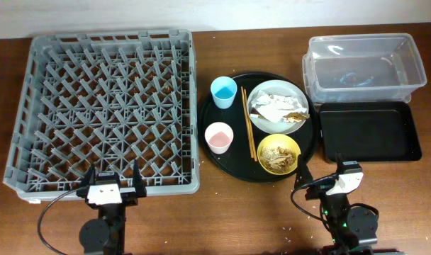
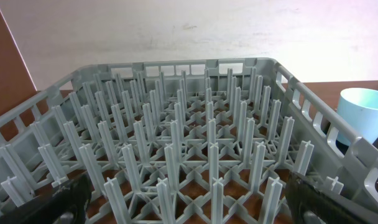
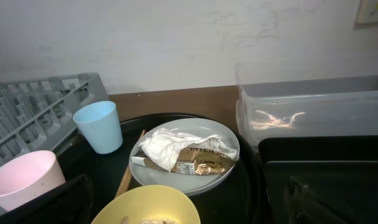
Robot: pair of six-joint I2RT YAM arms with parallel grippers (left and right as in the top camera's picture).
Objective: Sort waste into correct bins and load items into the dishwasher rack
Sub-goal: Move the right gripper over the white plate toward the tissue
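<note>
The grey dishwasher rack point(image 1: 105, 106) fills the left of the table and is empty. A round black tray point(image 1: 222, 159) holds a light-blue cup point(image 1: 223, 92), a pink cup point(image 1: 218, 137), chopsticks point(image 1: 248, 124), a white plate point(image 1: 300, 99) with crumpled napkins point(image 1: 271, 105) and a brown wrapper point(image 3: 204, 160), and a yellow bowl point(image 1: 278, 154) of tan scraps. The clear tub point(image 1: 364, 67) and the shallow black tray point(image 1: 370, 131) stand at the right. My left gripper point(image 1: 111, 177) is open at the rack's front edge. My right gripper point(image 1: 320, 173) is open just in front of the bowl point(image 3: 145, 205).
The rack's upright pegs point(image 2: 189, 143) fill the left wrist view, with the blue cup point(image 2: 366, 112) beyond its right wall. The clear tub point(image 3: 313, 106) has something small and blue inside. Bare wood runs along the front of the table point(image 1: 222, 219).
</note>
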